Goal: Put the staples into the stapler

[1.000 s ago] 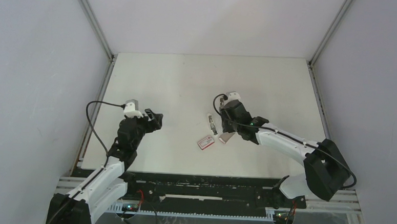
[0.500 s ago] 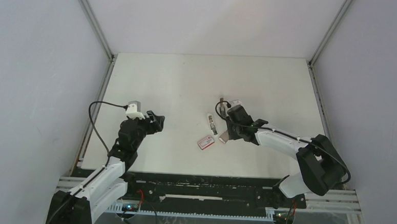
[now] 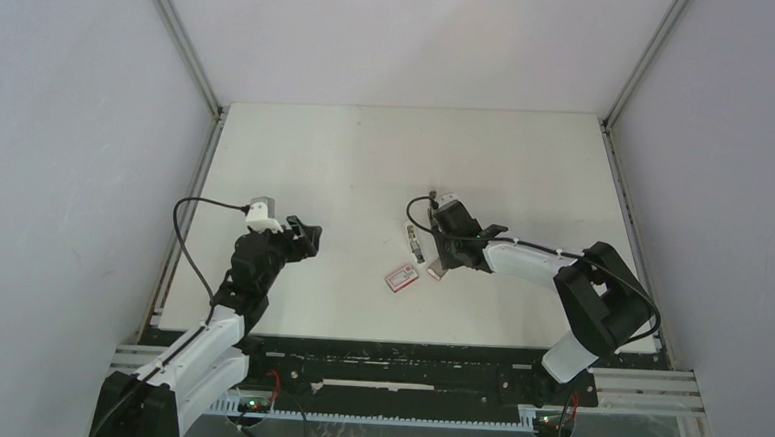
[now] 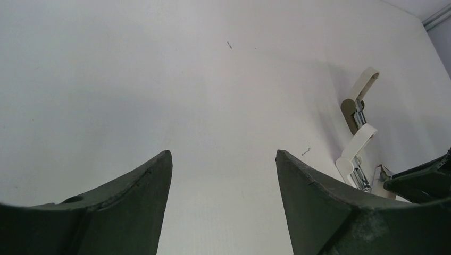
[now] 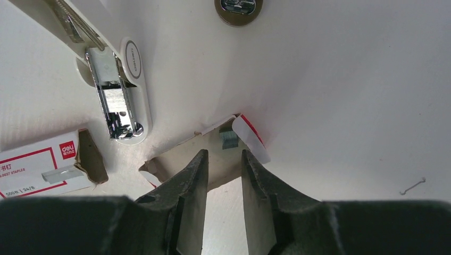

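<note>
The left gripper (image 3: 307, 236) hung over the left part of the white table (image 3: 317, 155), well apart from everything else. In its wrist view its two dark fingers (image 4: 117, 207) were spread wide with only bare tabletop between them. A single loose bent wire staple (image 4: 306, 152) lay on the table to their right, near the stapler.

Near the table's middle lay the red-and-white cardboard box sleeve (image 3: 400, 276), flat, with its open brown end (image 5: 90, 156) turned toward the tray. Just beyond it lay the small white plastic stapler (image 3: 414, 240), swung open, with its shiny grey metal channel (image 5: 114, 106) exposed along the white body.

Just right of the sleeve sat the flat brownish-grey tray with red-and-white end flaps (image 3: 437, 271), touching neither the sleeve nor the stapler. A short silvery-grey strip of staples (image 5: 228, 139) rested at its far end, against a flap.

The right gripper (image 3: 439, 263) was lowered over that tray. In its wrist view the two dark fingers (image 5: 186, 191) stood close together with a narrow gap, and nothing was pinched in it. Their tips were over the tray floor, just short of the strip. Another loose staple (image 5: 414, 186) lay on the table farther right.
</note>
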Robot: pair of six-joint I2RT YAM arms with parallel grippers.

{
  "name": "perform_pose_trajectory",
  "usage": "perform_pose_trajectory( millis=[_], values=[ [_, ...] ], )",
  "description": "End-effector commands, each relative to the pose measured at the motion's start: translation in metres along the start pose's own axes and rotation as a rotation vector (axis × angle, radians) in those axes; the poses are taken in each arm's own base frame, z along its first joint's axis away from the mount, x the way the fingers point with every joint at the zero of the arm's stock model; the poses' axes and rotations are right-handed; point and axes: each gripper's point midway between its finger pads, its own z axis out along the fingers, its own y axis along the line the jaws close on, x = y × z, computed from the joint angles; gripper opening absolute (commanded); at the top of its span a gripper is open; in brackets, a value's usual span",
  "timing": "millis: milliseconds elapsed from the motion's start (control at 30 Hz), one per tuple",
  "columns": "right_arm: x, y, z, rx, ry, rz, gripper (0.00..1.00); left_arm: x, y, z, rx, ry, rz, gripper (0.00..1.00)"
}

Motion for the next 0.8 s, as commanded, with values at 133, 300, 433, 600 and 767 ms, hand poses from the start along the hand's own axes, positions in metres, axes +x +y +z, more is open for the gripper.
perform_pose_trajectory(
  millis=[133, 300, 433, 600, 767],
  values=[
    [-0.027, 0.004, 0.003, 0.006, -0.072, -0.021, 0.27, -0.004, -0.003, 0.001, 0.024, -0.024, 0.014, 0.75],
    [-0.025, 0.004, 0.007, 0.009, -0.065, -0.026, 0.24, -0.004, -0.003, 0.001, 0.024, -0.021, 0.012, 0.75],
    [-0.025, 0.004, 0.009, 0.012, -0.060, -0.030, 0.21, -0.004, -0.004, 0.002, 0.026, -0.020, 0.011, 0.75],
    [-0.024, 0.002, 0.011, 0.022, -0.057, -0.034, 0.20, -0.003, -0.004, 0.002, 0.028, -0.018, 0.012, 0.75],
    [-0.025, 0.001, 0.011, 0.027, -0.062, -0.034, 0.17, -0.004, -0.005, 0.001, 0.030, -0.020, 0.014, 0.75]
  ],
)
